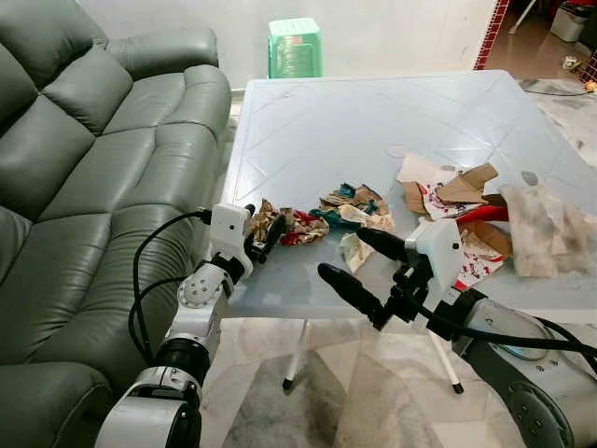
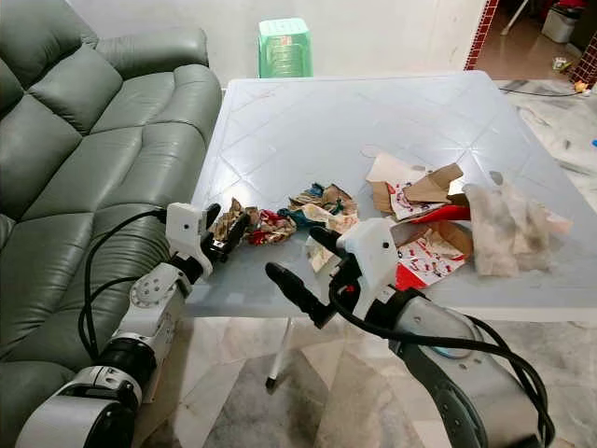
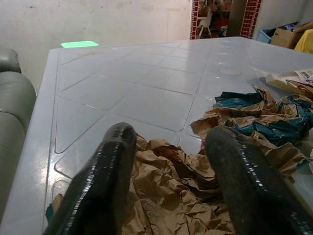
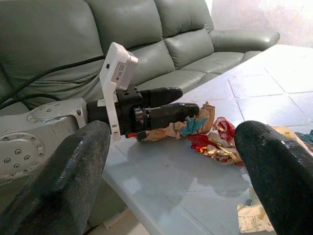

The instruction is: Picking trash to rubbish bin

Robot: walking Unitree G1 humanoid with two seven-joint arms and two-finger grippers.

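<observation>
While the pale blue plastic bench (image 1: 317,121) stands beside a green leather sofa (image 1: 84,168), its near half is strewn with trash. At the near left corner the left hand (image 1: 264,233) is set over a crumpled brown paper wad (image 3: 171,196), its two black fingers (image 3: 105,171) spread to either side of the wad and resting against it, not yet pinched shut. Just beyond that wad a red and gold crumpled wrapper (image 1: 303,227) is seen, and next to it a teal and brown paper scrap (image 1: 350,207). Further right, torn cardboard pieces (image 1: 457,187) with red-and-white print are piled, with a dirty white cloth or paper sheet (image 1: 550,229) lying against them near the bench's right edge. The right hand (image 1: 366,266) is held above the near part of the bench top, with its fingers spread wide and nothing between them; it is pointed toward the left hand and the wad. A green plastic stool (image 1: 295,47) is placed beyond the far edge of the bench, by the wall.
</observation>
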